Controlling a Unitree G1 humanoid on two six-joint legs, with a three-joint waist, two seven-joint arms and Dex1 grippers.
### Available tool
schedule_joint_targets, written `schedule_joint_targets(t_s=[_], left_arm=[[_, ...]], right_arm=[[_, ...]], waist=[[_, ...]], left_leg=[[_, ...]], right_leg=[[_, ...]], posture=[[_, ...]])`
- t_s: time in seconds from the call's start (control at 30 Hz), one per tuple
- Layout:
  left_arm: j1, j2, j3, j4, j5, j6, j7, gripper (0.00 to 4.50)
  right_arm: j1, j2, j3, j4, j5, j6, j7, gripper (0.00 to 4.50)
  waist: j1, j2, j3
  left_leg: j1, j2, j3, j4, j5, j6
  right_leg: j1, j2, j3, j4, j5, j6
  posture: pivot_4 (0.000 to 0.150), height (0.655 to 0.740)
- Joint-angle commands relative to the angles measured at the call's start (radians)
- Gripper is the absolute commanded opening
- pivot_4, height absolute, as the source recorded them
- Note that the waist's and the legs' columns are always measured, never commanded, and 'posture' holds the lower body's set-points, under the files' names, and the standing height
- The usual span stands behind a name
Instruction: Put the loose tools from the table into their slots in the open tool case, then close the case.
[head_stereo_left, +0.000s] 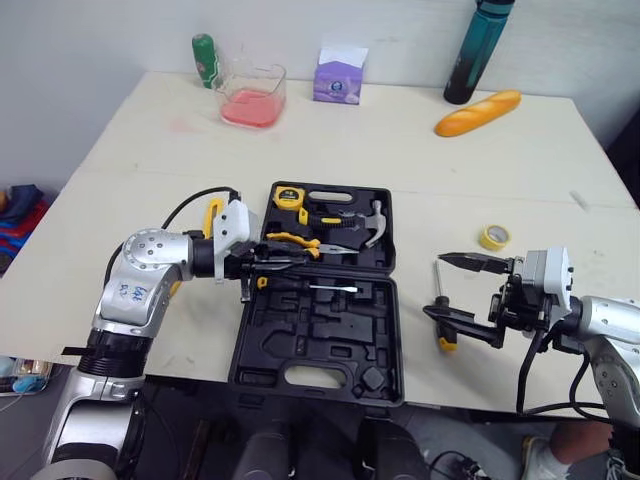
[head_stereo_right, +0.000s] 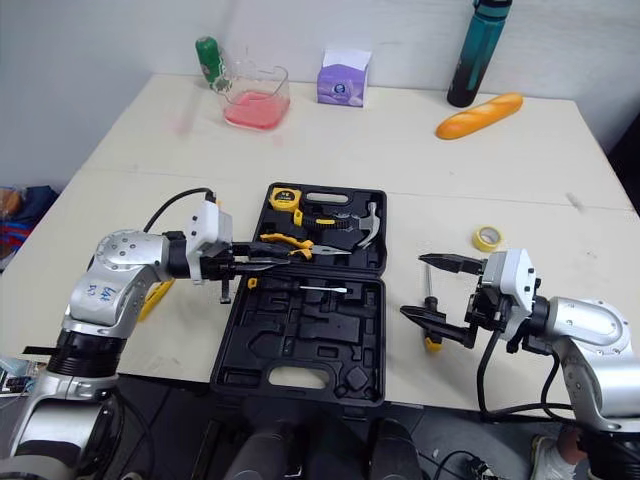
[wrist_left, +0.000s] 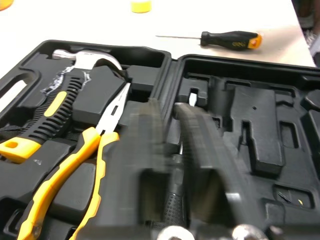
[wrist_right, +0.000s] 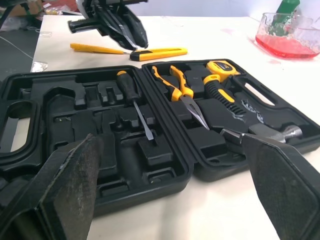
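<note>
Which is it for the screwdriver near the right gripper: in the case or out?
Out. The screwdriver lies flat on the table, beside the open tool case, outside its slots.

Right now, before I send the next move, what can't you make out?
- Screwdriver in the case: left gripper covers most of its handle in the left wrist view; it is not held.
- Yellow tools beside the case: left arm hides most in the eye views; kind unclear.
- Loose screwdriver: right gripper crosses it in the eye views; contact unclear.
</note>
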Motion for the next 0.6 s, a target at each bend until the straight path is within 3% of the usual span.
schedule_joint_targets(t_s=[0.03,0.6], left_arm=[[0.016,-0.006,-0.028,-0.009,0.025,-0.023,0.013,0.02],[0.022,-0.015,-0.145,0.131,0.163,-0.091,0.034,0.02]], right_arm=[[-0.005,0.003,-0.003,-0.009,0.006,-0.013,0.000,4.50],[0.013,0.008,-0.006,-0.030,0.003,-0.010,-0.015,4.50]], waist=[[0.000,0.000,0.000],[-0.001,0.000,0.000]], left_leg=[[0.000,0.000,0.000,0.000,0.000,0.000],[0.001,0.000,0.000,0.000,0.000,0.000]], right_leg=[[0.000,0.000,0.000,0.000,0.000,0.000],[0.000,0.000,0.000,0.000,0.000,0.000]], posture=[[0.150,0.7400],[0.150,0.7400]])
